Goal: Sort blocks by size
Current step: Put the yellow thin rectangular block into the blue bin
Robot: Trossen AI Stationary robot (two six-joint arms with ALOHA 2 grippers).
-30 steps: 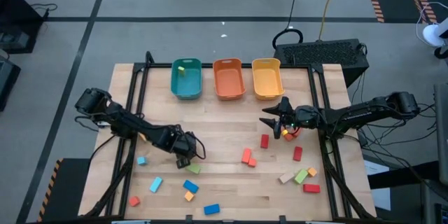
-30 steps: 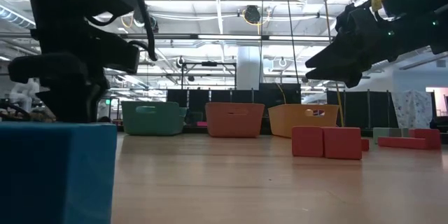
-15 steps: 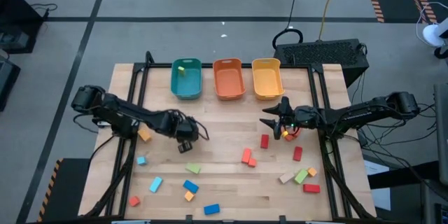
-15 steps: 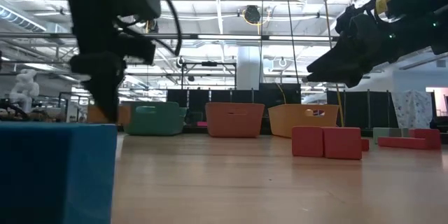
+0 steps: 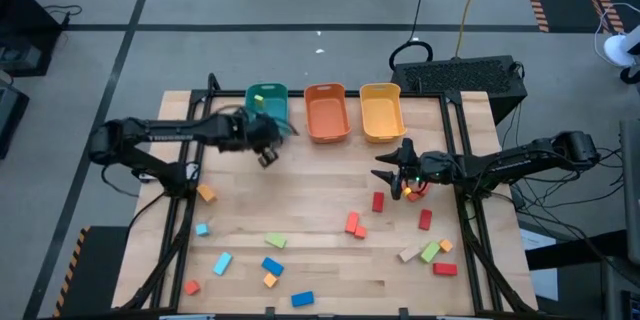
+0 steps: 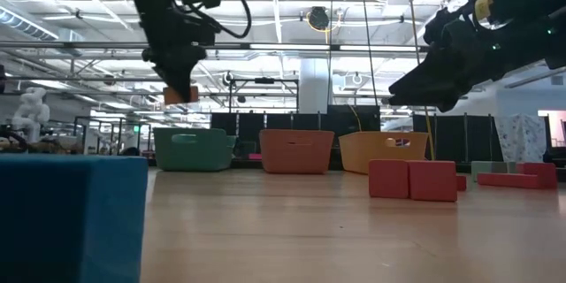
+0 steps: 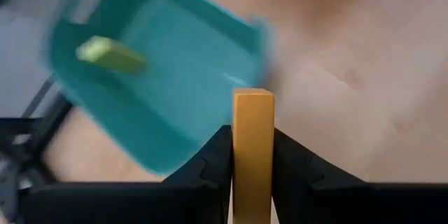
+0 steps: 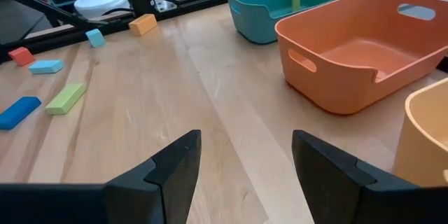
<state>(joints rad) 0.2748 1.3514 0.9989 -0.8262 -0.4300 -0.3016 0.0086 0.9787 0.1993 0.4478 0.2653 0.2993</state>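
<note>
One orange bar [image 7: 253,147] sits clamped in the left fingers [image 7: 218,155] beside the teal bin [image 7: 168,91]; released early, it misses. Right fingers [image 8: 183,161] wait apart.

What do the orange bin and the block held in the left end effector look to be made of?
Orange bin: likely moulded plastic, going by its smooth, slightly glossy walls, rounded rim and cut-out handles. Orange block clamped in the left end effector: probably painted wood, with flat matte faces and crisp square edges; no grain shows, so this is uncertain.
</note>
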